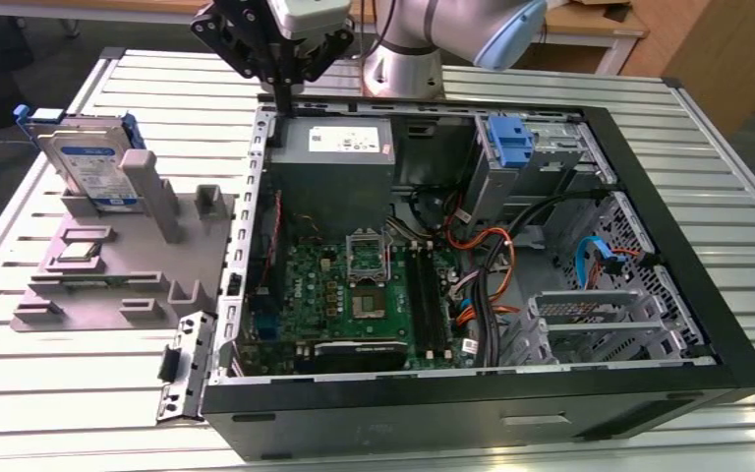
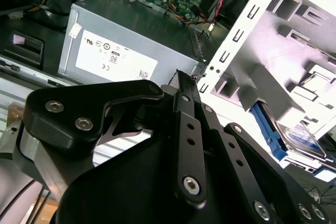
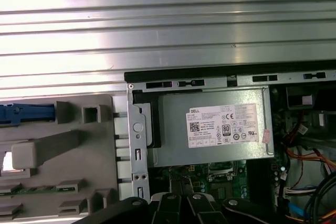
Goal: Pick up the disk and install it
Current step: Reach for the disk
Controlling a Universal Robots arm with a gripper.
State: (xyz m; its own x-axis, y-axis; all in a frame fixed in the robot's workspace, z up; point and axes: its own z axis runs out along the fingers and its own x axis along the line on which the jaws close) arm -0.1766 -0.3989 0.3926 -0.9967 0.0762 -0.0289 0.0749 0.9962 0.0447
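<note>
The disk (image 1: 89,162), a silver-grey drive with a white-and-blue label in a blue carrier, stands on edge in the grey fixture (image 1: 115,270) at the exterior view's left, outside the computer case. In the second wrist view the disk (image 2: 300,136) lies beyond the case wall. The first wrist view shows the blue carrier edge of the disk (image 3: 26,114). My gripper (image 1: 276,85) hangs above the case's back corner beside the power supply, well apart from the disk. Its black fingers meet at the tip with nothing between them, so my gripper (image 2: 180,77) is shut and empty.
The open computer case (image 1: 692,295) lies on a slatted metal table (image 1: 76,393). Inside are the grey power-supply box (image 1: 338,147), a green motherboard (image 1: 351,295), a blue bracket (image 1: 511,143), orange and blue cables, and a metal drive cage (image 1: 601,329).
</note>
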